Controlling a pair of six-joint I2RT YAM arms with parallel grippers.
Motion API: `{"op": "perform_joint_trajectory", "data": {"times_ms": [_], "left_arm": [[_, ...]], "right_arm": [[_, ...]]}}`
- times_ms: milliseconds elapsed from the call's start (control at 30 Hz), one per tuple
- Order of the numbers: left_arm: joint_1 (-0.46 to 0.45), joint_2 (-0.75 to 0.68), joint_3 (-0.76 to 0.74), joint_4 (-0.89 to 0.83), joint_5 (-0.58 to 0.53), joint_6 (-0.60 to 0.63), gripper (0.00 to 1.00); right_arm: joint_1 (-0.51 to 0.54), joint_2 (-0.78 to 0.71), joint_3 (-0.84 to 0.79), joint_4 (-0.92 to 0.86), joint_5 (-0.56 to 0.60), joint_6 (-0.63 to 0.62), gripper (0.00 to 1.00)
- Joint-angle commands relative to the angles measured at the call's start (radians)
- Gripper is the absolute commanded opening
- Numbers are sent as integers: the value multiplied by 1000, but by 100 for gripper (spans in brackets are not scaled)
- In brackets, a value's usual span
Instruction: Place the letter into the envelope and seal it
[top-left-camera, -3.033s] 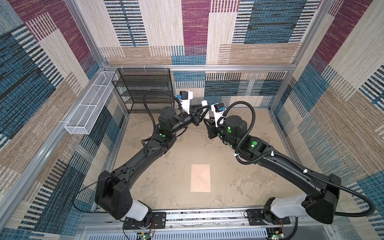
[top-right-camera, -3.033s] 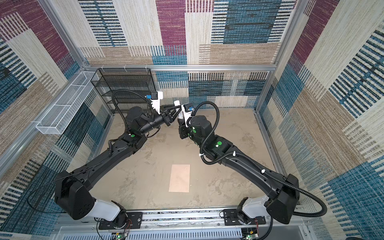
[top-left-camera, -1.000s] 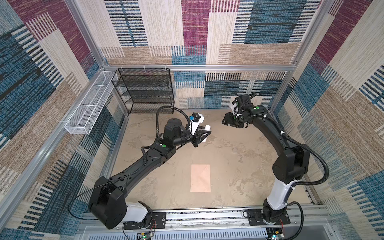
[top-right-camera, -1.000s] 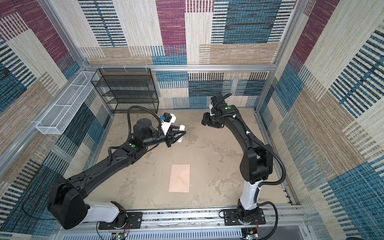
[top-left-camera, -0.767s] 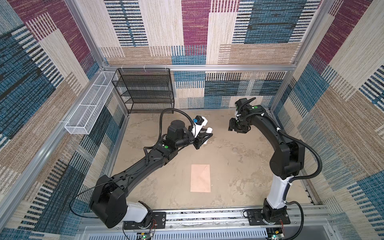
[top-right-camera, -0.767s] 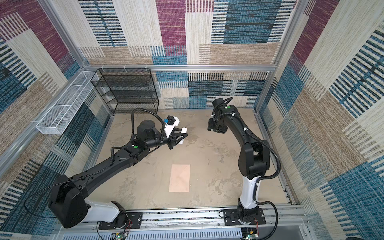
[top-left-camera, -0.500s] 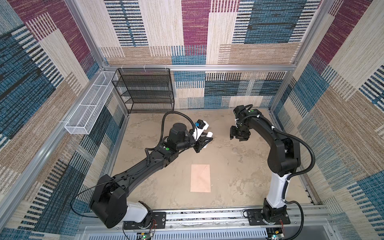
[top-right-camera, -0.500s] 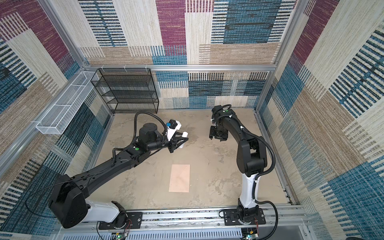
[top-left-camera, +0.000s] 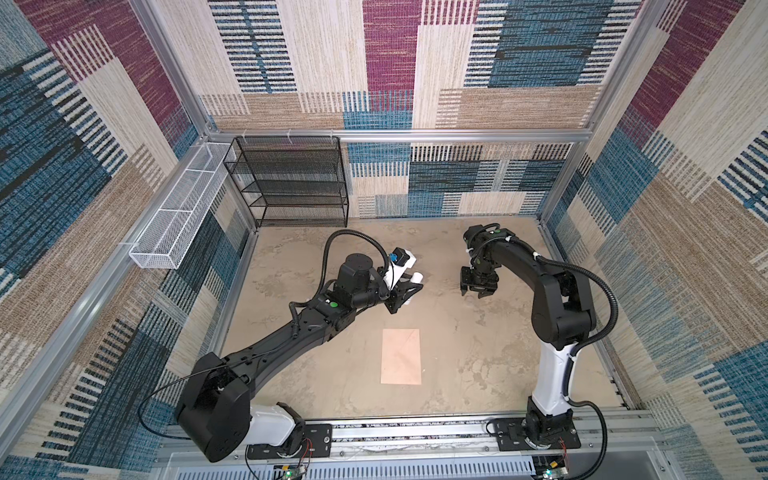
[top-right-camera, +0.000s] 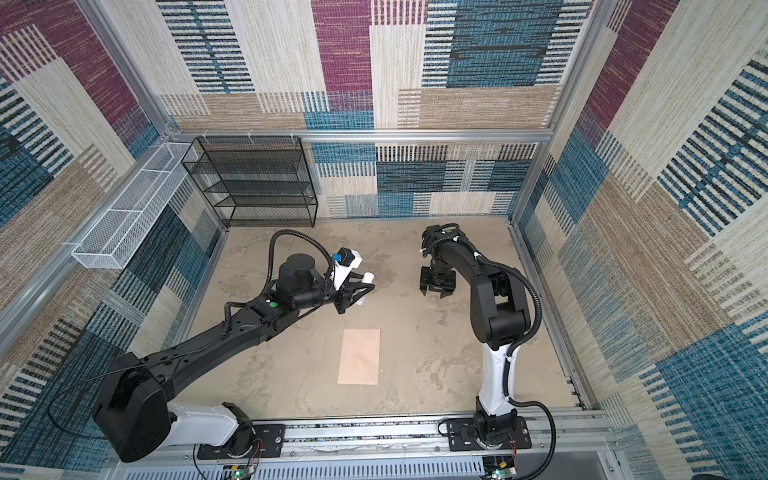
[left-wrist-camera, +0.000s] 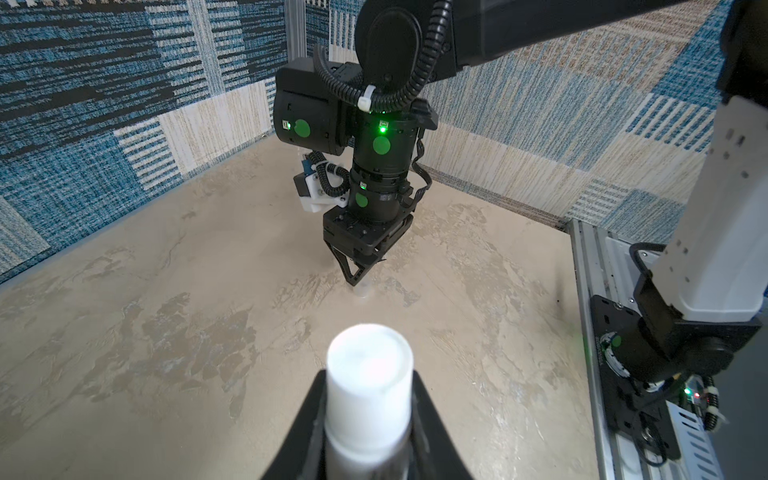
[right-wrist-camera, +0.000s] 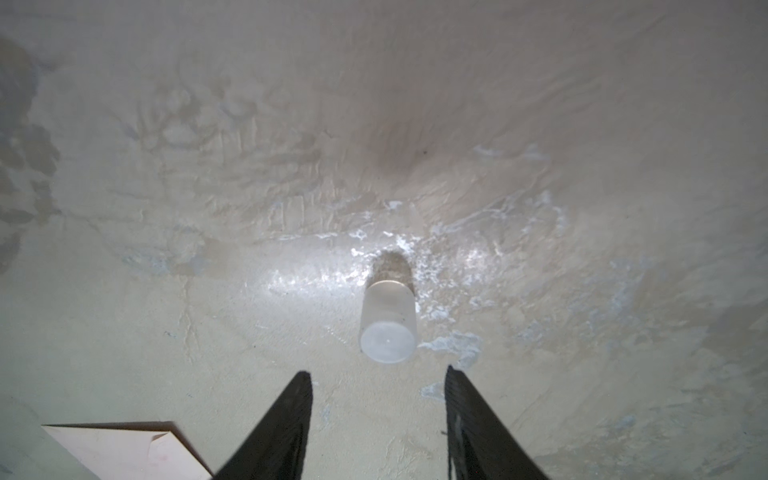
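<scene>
The peach-tan envelope (top-left-camera: 401, 356) (top-right-camera: 358, 356) lies flat and closed near the table's front middle; a pale corner of it (right-wrist-camera: 124, 446) shows in the right wrist view. The letter is out of view. My left gripper (top-left-camera: 405, 291) (top-right-camera: 357, 291) (left-wrist-camera: 369, 386) hangs above the table behind the envelope, shut on a white cylindrical tube (left-wrist-camera: 369, 365) (top-left-camera: 415, 276). My right gripper (top-left-camera: 478, 291) (top-right-camera: 436, 291) (right-wrist-camera: 378, 371) points down at the table on the right, open. A small translucent cap (right-wrist-camera: 387, 322) (left-wrist-camera: 362, 291) stands just past its fingertips, not between them.
A black mesh rack (top-left-camera: 291, 178) stands at the back left. A white wire basket (top-left-camera: 178, 220) hangs on the left wall. Patterned walls close in the table, and a metal rail (top-left-camera: 415, 432) with both arm bases runs along the front.
Three seconds ago both grippers met at the back middle. The right gripper has since swung right and come down to the table; the left gripper has come down clearly and a little forward with the tube.
</scene>
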Motion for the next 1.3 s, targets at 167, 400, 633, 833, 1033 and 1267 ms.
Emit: {"op": "perform_joint_trajectory", "data": {"times_ms": [167, 400, 633, 833, 1033, 1267], "left_arm": [[-4, -7, -11, 13, -4, -9, 0], [-4, -3, -8, 7, -8, -3, 0], [-4, 8, 1, 6, -7, 4, 0], [-4, 15, 11, -1, -7, 16, 0], [-4, 22, 12, 5, -9, 11, 0], [-4, 35, 23, -1, -4, 18, 0]], "right_arm": [[0, 25, -31, 41, -35, -2, 52], [-1, 41, -28, 48, -28, 1, 48], [-1, 62, -11, 41, -2, 1, 44], [0, 65, -11, 37, 22, 0, 39], [0, 68, -11, 28, 28, -2, 36], [0, 69, 17, 21, 34, -4, 30]]}}
